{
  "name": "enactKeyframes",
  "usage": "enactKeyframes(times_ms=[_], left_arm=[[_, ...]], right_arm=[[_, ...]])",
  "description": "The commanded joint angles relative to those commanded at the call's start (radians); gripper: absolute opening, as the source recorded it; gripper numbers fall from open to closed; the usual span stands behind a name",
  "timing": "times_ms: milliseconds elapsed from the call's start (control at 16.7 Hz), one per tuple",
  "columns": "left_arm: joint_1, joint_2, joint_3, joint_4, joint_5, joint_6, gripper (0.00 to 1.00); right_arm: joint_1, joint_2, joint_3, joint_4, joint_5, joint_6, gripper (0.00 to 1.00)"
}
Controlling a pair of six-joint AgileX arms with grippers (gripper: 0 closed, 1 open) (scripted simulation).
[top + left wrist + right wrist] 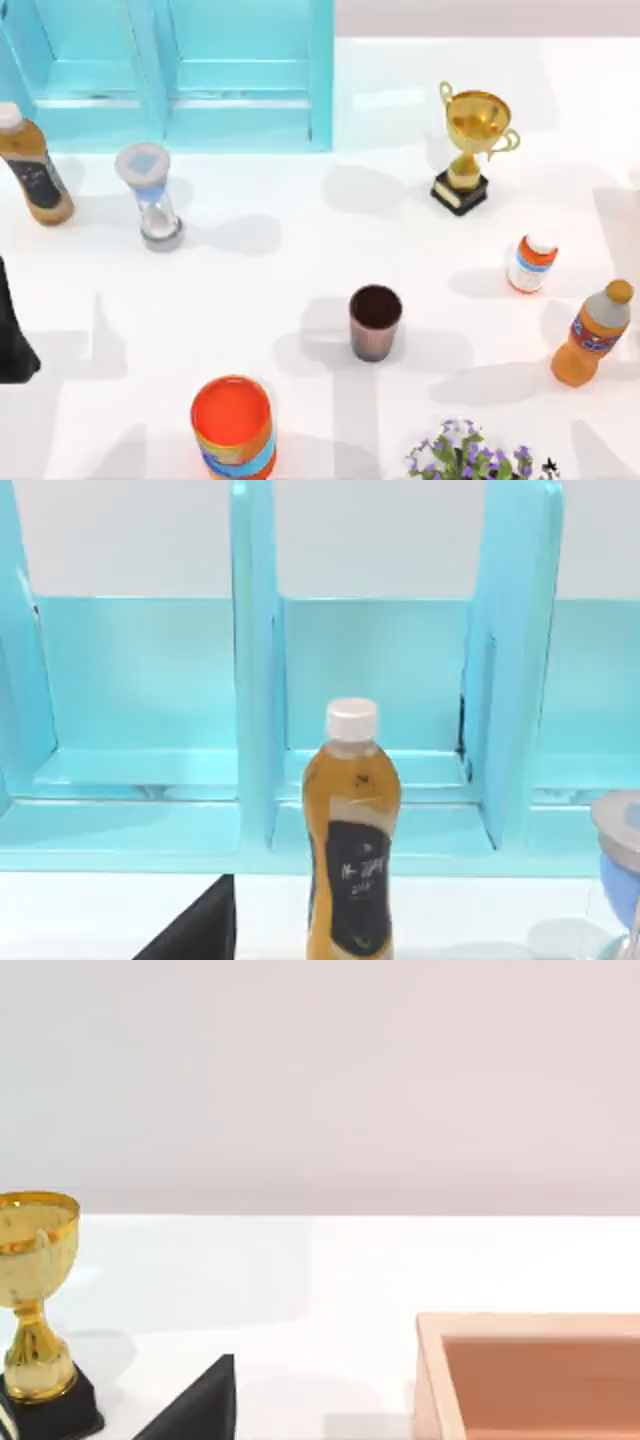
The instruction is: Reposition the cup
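Not yet begun: cup [375, 322] upright and untouched mid-worktop [280, 270], left arm parked at left edge, either pincer's state impossible to tell, whole move still ahead.

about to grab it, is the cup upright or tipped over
Upright: in the top view the cup stands on the table, its round dark mouth facing up.
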Motion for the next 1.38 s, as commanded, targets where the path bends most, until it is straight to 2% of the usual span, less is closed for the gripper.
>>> enactKeyframes(times_ms=[300,540,840,1380], left_arm=[[-0.02,0.052,0.056,-0.037,-0.001,-0.021,1.0],[-0.092,0.242,0.254,-0.17,-0.002,-0.095,1.0],[-0.24,0.63,0.641,-0.433,-0.001,-0.238,1.0],[-0.567,1.52,1.502,-1.015,0.0,-0.558,1.0]], right_arm=[[0.0,0.0,0.0,0.0,0.0,0.0,1.0],[0.0,0.0,0.0,0.0,0.0,0.0,1.0],[0.0,0.0,0.0,0.0,0.0,0.0,1.0],[0.0,0.0,0.0,0.0,0.0,0.0,1.0]])
